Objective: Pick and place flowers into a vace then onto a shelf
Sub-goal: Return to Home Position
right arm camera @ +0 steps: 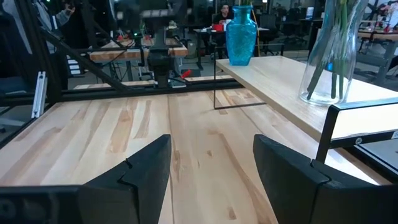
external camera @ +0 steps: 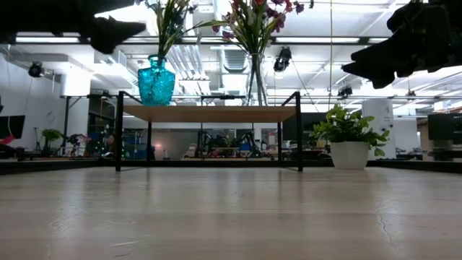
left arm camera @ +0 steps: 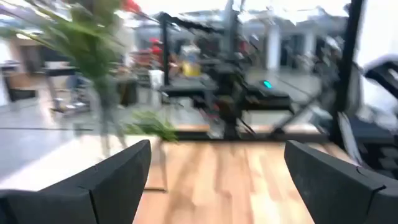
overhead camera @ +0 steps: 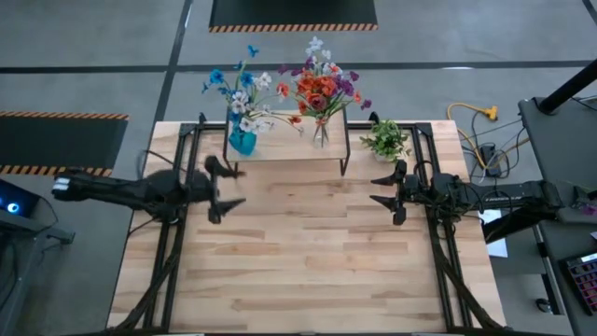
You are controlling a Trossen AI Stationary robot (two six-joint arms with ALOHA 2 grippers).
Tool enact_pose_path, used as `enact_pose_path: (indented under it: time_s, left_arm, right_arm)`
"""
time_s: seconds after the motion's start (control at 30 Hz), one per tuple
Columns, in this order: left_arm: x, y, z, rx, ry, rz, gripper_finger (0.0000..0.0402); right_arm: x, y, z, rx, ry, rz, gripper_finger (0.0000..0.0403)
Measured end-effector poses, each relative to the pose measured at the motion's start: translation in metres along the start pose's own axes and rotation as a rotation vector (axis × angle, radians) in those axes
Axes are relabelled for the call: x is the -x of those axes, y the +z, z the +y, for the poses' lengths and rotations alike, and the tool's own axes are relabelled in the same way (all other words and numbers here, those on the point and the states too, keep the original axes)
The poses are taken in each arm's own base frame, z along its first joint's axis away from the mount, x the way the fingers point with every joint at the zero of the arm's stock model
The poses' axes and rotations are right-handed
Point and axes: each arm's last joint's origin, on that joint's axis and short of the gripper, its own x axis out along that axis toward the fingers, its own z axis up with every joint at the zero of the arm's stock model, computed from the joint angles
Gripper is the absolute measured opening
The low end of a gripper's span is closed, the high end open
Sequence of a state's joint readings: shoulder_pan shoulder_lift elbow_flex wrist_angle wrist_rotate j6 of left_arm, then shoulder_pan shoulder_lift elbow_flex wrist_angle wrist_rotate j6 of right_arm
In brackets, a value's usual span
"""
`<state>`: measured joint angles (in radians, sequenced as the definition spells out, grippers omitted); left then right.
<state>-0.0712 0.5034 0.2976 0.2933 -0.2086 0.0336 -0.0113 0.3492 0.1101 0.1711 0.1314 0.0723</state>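
Two vases stand on the shelf at the table's far edge. A blue glass vase holds blue and white flowers. A clear glass vase holds orange-red and purple flowers. The same blue vase and clear vase show in the right wrist view. My left gripper is open in the air, just in front of the shelf's left end. My right gripper is open too, near the shelf's right end.
A small leafy potted plant in a white pot stands on the table to the right of the shelf. The tabletop stretches from the shelf to the near edge. Black frame rails run along both table sides.
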Motion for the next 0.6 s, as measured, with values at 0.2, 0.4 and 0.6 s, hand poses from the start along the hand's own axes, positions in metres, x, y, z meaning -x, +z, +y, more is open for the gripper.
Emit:
enact_pose_path:
  time_s: [0.2,0.4,0.6]
  left_arm:
    - [0.005,-0.029,-0.005,-0.002,-0.037,-0.02,0.0341]
    - [0.011,-0.041,-0.003,-0.002,-0.032,-0.035,0.0247]
    - [0.016,-0.046,-0.004,-0.019,-0.072,0.025,0.0111]
  right_arm:
    - [0.0,0.0,0.0,-0.019,0.0,-0.003,0.0219]
    - [0.0,0.0,0.0,-0.022,0.0,-0.003,0.0219]
    - [0.0,0.0,0.0,-0.022,0.0,-0.003,0.0219]
